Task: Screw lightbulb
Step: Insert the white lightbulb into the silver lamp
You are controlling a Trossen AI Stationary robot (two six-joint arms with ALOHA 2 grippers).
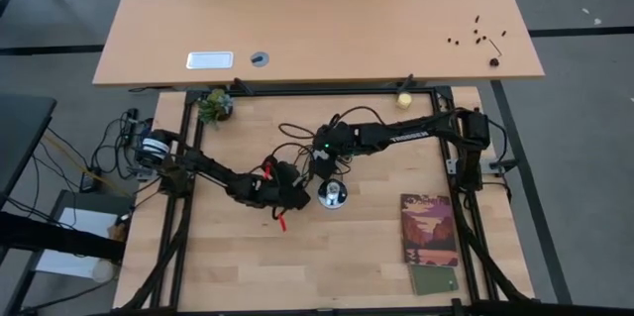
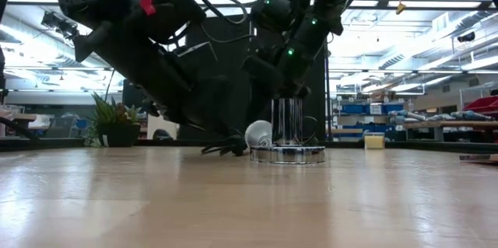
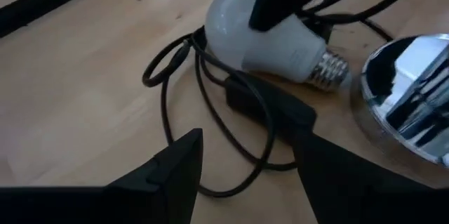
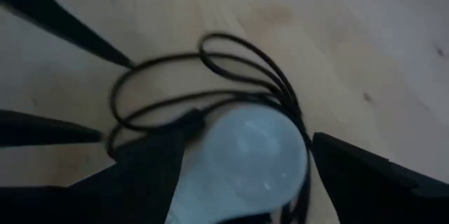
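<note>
The lightbulb [image 3: 263, 31] lies on its side on the bench [image 1: 228, 266], over a looped black cord [image 3: 210, 112], screw base beside the silver socket [image 3: 410, 94]. Right tool [image 4: 242, 168] straddles its globe, fingers spread; left tool [image 3: 249, 157] spread nearby. Legible writing: "TROSSEN" on the right arm

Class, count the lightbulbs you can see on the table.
1. The lightbulb lies on its side on the cord, beside the silver socket. Others may be hidden under the arms.
</note>
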